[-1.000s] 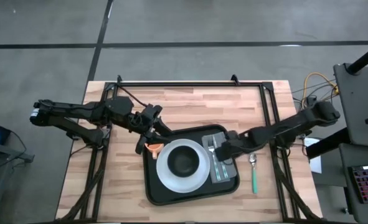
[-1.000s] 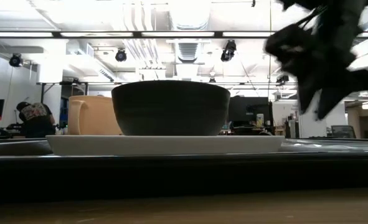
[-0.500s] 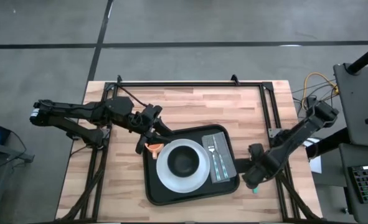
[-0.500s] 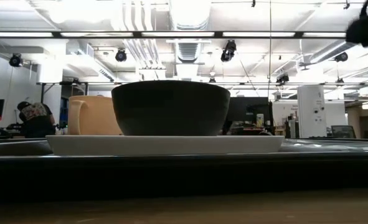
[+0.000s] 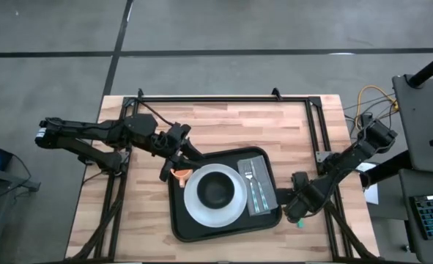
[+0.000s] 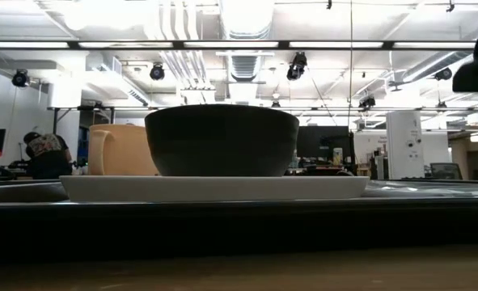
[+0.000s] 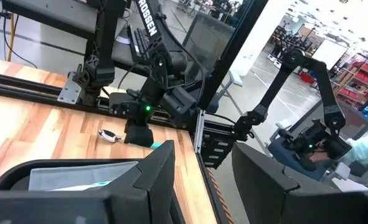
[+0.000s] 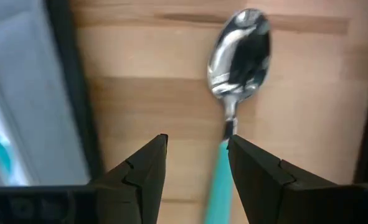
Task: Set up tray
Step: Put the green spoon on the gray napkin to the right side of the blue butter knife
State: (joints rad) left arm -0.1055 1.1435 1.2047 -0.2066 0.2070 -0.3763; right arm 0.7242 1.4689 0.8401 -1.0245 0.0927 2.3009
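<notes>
The tray (image 5: pixel 194 226) lies on the tabletop (image 5: pixel 231 125), nearer its front edge. On the tray, the plate (image 5: pixel 194 205) sits left of centre with the bowl (image 5: pixel 216 191) on it. The cup (image 5: pixel 179 175) stands at the tray's back-left corner, and the napkin (image 5: pixel 269 192) with two utensils lies right of the plate. The spoon (image 8: pixel 236 62) lies on the tabletop just right of the tray, under the right gripper (image 5: pixel 295 213).
</notes>
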